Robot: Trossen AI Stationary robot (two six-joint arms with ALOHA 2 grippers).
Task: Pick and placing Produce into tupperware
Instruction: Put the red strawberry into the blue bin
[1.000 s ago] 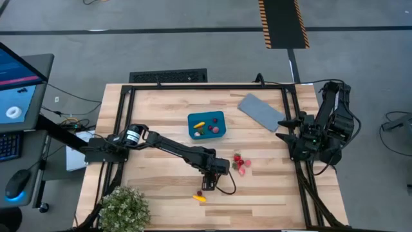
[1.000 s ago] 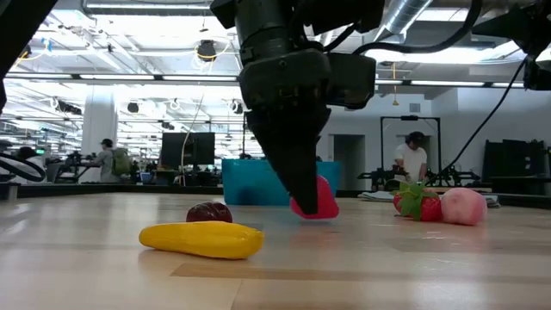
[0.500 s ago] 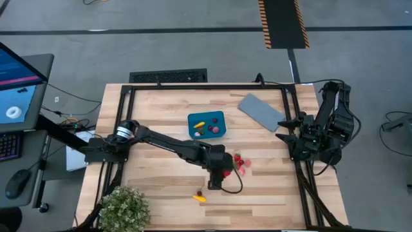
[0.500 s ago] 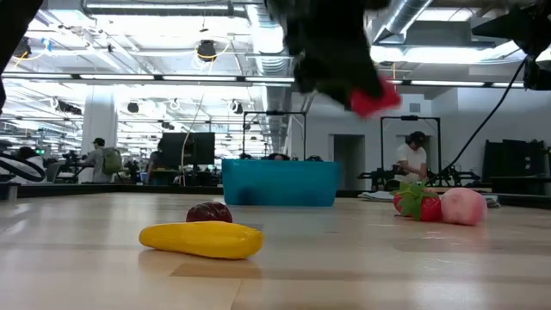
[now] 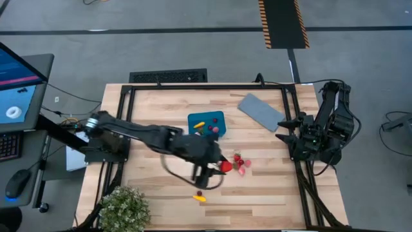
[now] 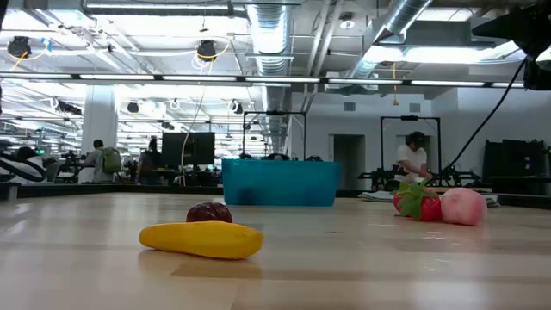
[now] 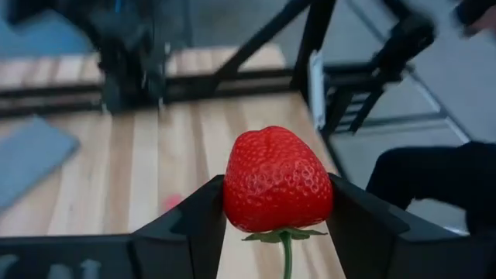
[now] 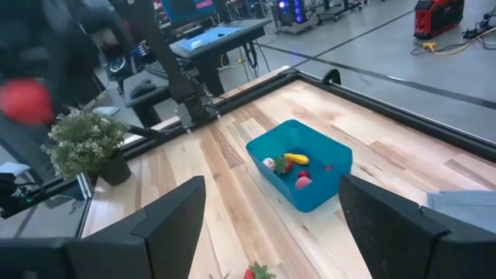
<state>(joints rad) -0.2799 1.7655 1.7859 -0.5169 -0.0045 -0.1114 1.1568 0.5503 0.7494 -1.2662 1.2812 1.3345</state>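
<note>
My left gripper (image 5: 221,165) is shut on a red strawberry (image 7: 277,180), held above the table's middle and right of the dark arm in the high view (image 5: 225,167). The teal tupperware (image 5: 206,124) stands on the table farther back, with a yellow piece and some red and pink pieces inside (image 8: 294,167). More red and pink pieces (image 5: 241,162) lie on the table beside the gripper. A yellow piece (image 6: 202,239) and a dark red one (image 6: 209,212) lie nearer the front. My right gripper (image 8: 271,232) is open and empty at the table's right edge (image 5: 286,124). My left gripper pinches the strawberry by its two opposite sides (image 7: 229,194) between its two fingers (image 7: 198,217). The fingers slant down toward the table's right edge. The strawberry is lifted clear of the table, and its green leaves and stem (image 7: 285,236) show between the fingers.
A flat grey folded cloth lies at the far right of the table. A leafy green plant (image 5: 123,207) stands at the near left corner. A dark frame runs around the table's edges. People stand in the room beyond.
My left gripper, shut on the strawberry, has risen from the table and out of the low view. It has tipped from pointing down to a downward slant and has gone a little toward the table's far edge. The strawberry has been lifted clear of the table.
</note>
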